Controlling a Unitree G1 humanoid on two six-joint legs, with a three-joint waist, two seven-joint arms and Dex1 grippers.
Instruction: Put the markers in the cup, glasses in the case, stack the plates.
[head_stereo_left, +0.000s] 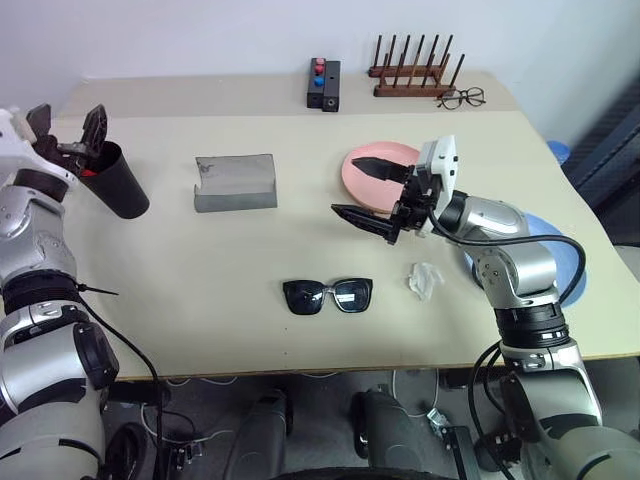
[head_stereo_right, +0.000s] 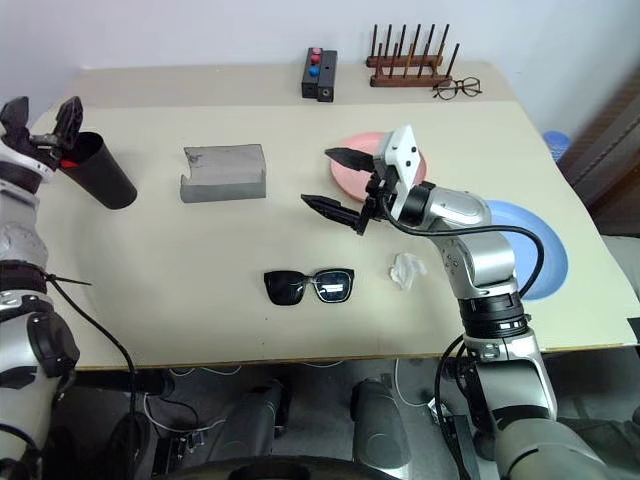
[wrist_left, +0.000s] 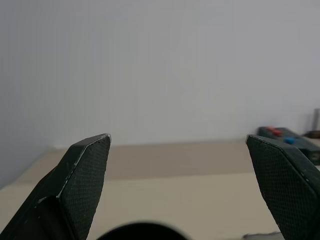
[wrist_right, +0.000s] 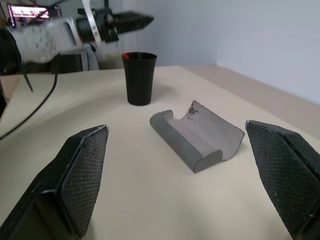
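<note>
So the marker step is looking pretty much wrapped: the left claw (head_stereo_left: 68, 128) is hovering right above the rim of the cup (head_stereo_left: 118, 182) with its fingers spread wide and nothing between them, and a bit of red is peeking out at the cup's rim, which I'm reading as a marker cap, though I can't make out both pens in there. The cup is standing at the far left of the desk (head_stereo_left: 200, 260), black, tapered and wider at the top. My guess is the glasses are up next. The right claw (head_stereo_left: 372, 190) is hanging wide and empty over the middle of the desk, pointing across toward the left side. The glasses (head_stereo_left: 327, 295) are lying flat near the front edge, thick black frame, dark lenses, arms folded from what I can tell, well apart from the case (head_stereo_left: 236, 182). That case is a grey felt thing sitting open between the cup and the pink plate (head_stereo_left: 372, 172), its flap standing up. So the next move is calling for the left claw going over to the grey case while the right claw stays up. The blue plate (head_stereo_right: 540, 250) is sitting on the right side, partly behind the arm, so the 2 plates aren't stacked yet.
</note>
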